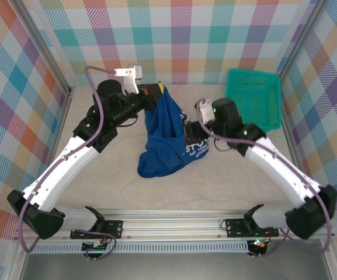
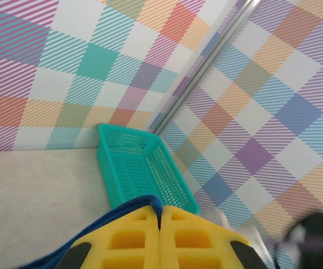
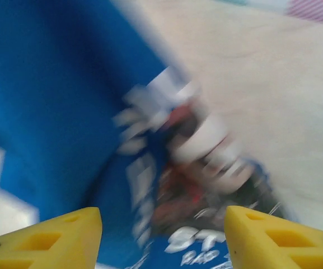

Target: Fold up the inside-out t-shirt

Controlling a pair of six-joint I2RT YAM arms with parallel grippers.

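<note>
The inside-out t-shirt (image 1: 162, 137) is royal blue and hangs in a bunched drape from my left gripper (image 1: 155, 92) down to the table. Its white printed graphic (image 1: 197, 149) faces right. In the left wrist view the yellow fingers (image 2: 127, 235) are pressed together, with a blue fabric edge (image 2: 157, 203) pinched between them. My right gripper (image 1: 190, 129) is open beside the graphic. In the right wrist view, its yellow fingertips (image 3: 60, 235) stand wide apart over the blurred print (image 3: 206, 145), nothing between them.
A teal mesh basket (image 1: 253, 96) stands at the back right against the wall, also seen in the left wrist view (image 2: 141, 168). Checked walls (image 1: 16, 87) enclose the table on three sides. Bare tabletop (image 1: 226, 186) lies in front of the shirt.
</note>
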